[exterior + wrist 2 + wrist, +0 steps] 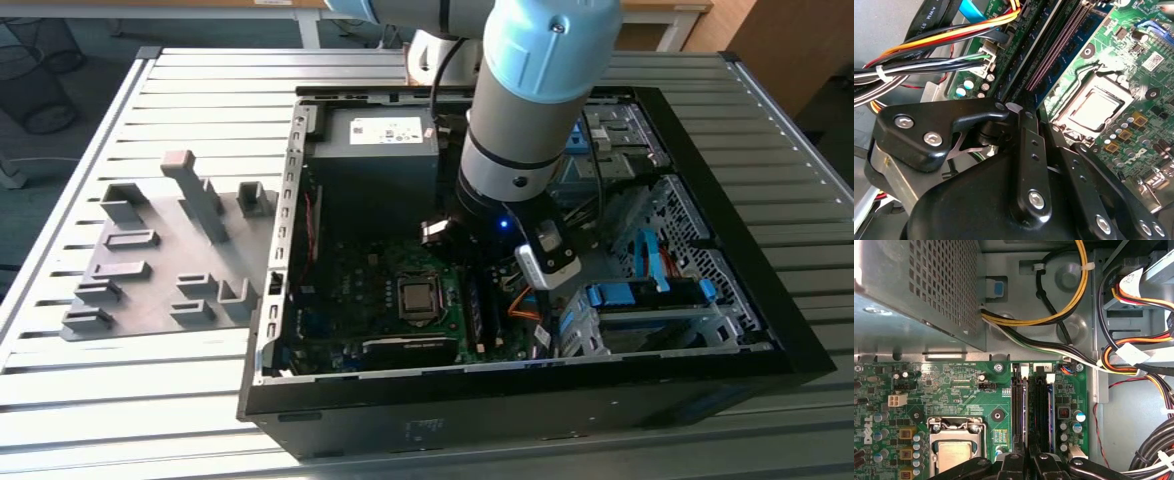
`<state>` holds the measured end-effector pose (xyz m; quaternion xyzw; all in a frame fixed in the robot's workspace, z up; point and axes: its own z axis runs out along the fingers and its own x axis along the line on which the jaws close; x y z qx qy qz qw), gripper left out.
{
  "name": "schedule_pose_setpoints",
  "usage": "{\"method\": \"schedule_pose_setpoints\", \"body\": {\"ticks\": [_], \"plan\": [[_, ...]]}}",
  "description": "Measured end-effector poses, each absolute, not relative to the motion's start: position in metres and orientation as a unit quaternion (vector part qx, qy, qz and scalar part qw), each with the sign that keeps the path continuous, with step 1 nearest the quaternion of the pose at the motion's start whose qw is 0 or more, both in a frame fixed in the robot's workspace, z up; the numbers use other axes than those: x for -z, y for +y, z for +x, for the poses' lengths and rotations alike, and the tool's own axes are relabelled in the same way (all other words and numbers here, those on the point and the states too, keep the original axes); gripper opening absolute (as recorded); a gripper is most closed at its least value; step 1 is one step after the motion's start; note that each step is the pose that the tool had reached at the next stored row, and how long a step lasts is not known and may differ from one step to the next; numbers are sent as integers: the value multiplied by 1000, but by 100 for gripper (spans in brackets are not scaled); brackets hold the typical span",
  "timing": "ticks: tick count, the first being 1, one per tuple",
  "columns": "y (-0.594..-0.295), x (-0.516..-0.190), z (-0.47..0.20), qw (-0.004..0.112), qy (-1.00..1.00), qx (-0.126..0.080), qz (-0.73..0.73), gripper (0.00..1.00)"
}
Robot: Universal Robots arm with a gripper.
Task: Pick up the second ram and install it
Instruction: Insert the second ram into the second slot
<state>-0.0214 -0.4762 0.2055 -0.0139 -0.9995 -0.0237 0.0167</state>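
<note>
One second ram (1079,47) on edge in its slot — long axis beside the processor (1093,111) — claw (1029,462) over it, grip untellable.

We see a pale slatted metal table (187,400) under even light. Beyond it we make out a grey floor (80,45), white table legs (310,28), and brown wooden furniture (787,40) at the exterior view's right.

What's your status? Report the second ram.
Gripper down inside black computer case, over memory slots. Thin blue-green memory stick stands in slot beside it. Coloured wire bundle close alongside.
</note>
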Motion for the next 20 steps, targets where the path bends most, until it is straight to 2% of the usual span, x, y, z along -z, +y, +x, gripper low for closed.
{"method": "schedule_pose_setpoints", "body": {"ticks": [20], "plan": [[-476,-206,-20,19,-1000,23,-8,14]]}}
